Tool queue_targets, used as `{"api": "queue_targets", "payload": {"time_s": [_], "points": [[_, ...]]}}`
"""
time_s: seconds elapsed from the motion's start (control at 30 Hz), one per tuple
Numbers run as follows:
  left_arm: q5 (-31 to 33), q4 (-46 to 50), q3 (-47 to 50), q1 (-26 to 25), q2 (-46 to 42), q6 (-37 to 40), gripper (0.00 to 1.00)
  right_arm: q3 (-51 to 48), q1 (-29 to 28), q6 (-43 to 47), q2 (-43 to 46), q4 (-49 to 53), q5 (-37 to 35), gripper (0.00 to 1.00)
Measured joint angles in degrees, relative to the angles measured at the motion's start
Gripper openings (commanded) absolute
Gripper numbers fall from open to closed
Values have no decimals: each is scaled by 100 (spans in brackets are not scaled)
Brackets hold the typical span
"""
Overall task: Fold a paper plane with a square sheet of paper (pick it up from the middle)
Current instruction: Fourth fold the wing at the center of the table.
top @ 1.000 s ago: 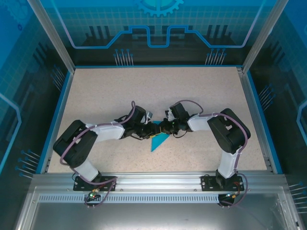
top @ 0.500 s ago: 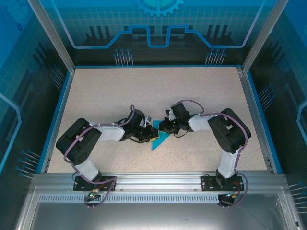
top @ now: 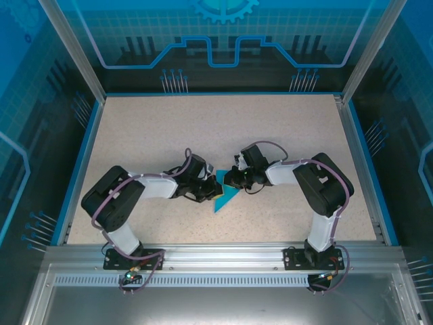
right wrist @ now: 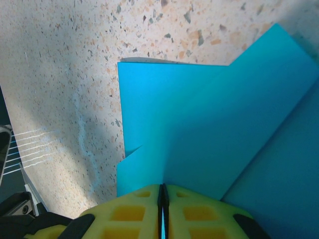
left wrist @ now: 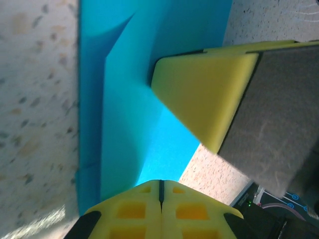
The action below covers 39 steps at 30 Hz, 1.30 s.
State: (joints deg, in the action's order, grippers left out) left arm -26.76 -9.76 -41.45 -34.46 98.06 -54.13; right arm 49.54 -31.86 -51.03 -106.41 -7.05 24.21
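Looking down through the top camera, I see both arms bent inward so that their wrists meet just below the centre of the frame, over the speckled table point(top: 284, 128). The teal sheet of paper point(top: 225, 199) lies between them, creased into a smaller, pointed shape. The left gripper point(top: 212, 191) reaches it from the left and the right gripper point(top: 229, 181) from the upper right, the two heads very close together.

On my left wrist feed the yellow fingers point(left wrist: 134, 214) sit at the bottom edge, jaws pressed together to a thin dark seam. The paper runs beneath the fingertips, so I read them as shut over the sheet, not pinching it. A yellow and grey finger of the other gripper rests on the paper at the upper right of that frame.

On the right wrist feed the jaws are slightly open, with a sliver of teal in the seam, over the sheet. Its layered folds spread toward the upper right.
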Motion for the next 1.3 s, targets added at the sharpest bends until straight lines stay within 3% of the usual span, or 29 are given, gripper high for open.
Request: {"api": "queue_targets", "payload": {"time_s": [0.37,0.73,1.3], "points": [[162,-35,-24,-175,267,-15,1,0,0,0,-2,2,0,12],[166,-739,911,-393,-282,-323,6,0,-24,0,-2,7,7,13],[-94,-490,1453,-474,-879,-380,11,0,-42,0,0,7,11,14]]}}
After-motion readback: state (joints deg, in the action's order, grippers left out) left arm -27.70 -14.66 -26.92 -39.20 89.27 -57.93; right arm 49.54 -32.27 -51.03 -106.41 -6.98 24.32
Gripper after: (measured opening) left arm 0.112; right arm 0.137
